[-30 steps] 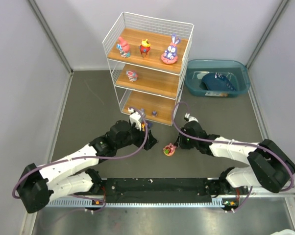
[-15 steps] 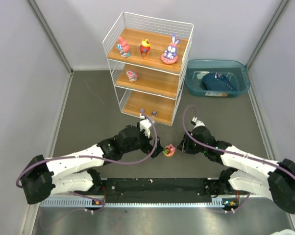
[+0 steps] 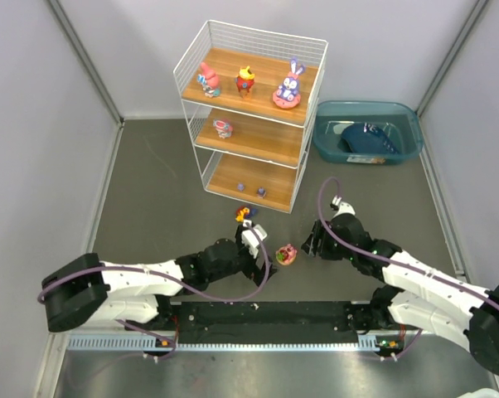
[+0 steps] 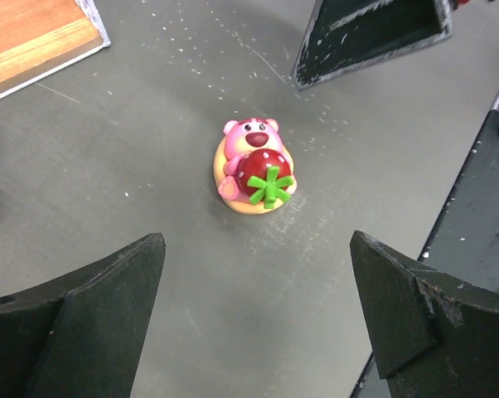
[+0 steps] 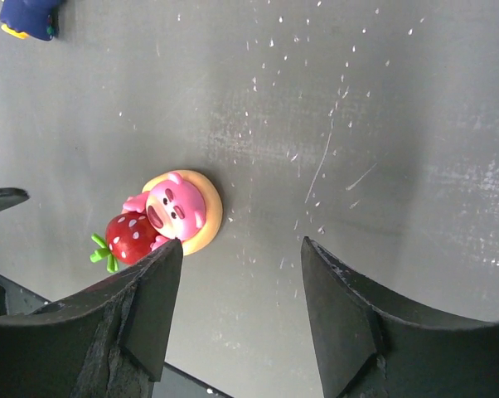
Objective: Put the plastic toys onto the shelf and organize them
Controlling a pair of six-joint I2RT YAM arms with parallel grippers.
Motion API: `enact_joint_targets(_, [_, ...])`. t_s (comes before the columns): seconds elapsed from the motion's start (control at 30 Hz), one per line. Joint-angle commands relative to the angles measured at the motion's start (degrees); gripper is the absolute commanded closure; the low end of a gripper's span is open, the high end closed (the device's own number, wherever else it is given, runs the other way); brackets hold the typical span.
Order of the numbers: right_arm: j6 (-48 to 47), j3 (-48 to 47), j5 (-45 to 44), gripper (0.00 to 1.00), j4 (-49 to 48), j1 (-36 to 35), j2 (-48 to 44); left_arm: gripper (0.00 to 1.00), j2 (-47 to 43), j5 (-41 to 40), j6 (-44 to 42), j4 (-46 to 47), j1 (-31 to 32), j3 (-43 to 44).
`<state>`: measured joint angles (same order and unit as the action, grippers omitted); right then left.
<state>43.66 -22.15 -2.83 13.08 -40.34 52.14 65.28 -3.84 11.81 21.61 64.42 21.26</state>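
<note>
The shelf stands at the back centre. Its top tier holds three plastic toys: pink, red and yellow, purple bunny. A pink toy sits on the middle tier. A pink bear toy with a strawberry lies on the table between both grippers; it also shows in the left wrist view and the right wrist view. A small red, yellow and blue toy lies in front of the shelf. My left gripper is open and empty, just short of the bear. My right gripper is open and empty beside it.
A teal bin with a dark blue object stands right of the shelf. Two small purple pieces sit on the bottom tier. Grey walls close in the table on both sides. The shelf's bottom corner shows in the left wrist view.
My left gripper has drawn back from the shelf's bottom tier toward the bear. The small red and blue toy now shows on the table where it was. My right gripper shifted slightly right.
</note>
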Motion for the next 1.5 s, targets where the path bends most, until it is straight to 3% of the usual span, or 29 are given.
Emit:
enact_joint_targets(0.0, [-1.21,-3.42,-1.83,0.4,2.21,-0.09,-1.6,0.01,2.83,-1.87,-2.14,21.0,0.7,-5.25])
enact_joint_targets(0.1, [-0.6,-2.99,-2.88,0.39,3.17,-0.01,-3.36,0.01,5.82,-2.58,-4.25,30.47,1.14,-8.15])
enact_joint_targets(0.4, [1.17,-1.14,-5.34,0.38,5.46,-0.01,-7.58,0.01,14.79,-3.9,-7.59,40.88,1.32,-7.9])
enact_joint_targets(1.23, [-0.68,-2.02,-5.78,0.38,7.92,0.79,-6.97,0.02,29.29,-8.55,-8.12,44.49,2.11,-1.31])
enact_joint_targets(1.47, [-0.94,-2.72,-5.87,0.38,8.1,0.96,-6.17,0.16,32.54,-9.44,-7.86,49.92,2.11,-1.39])
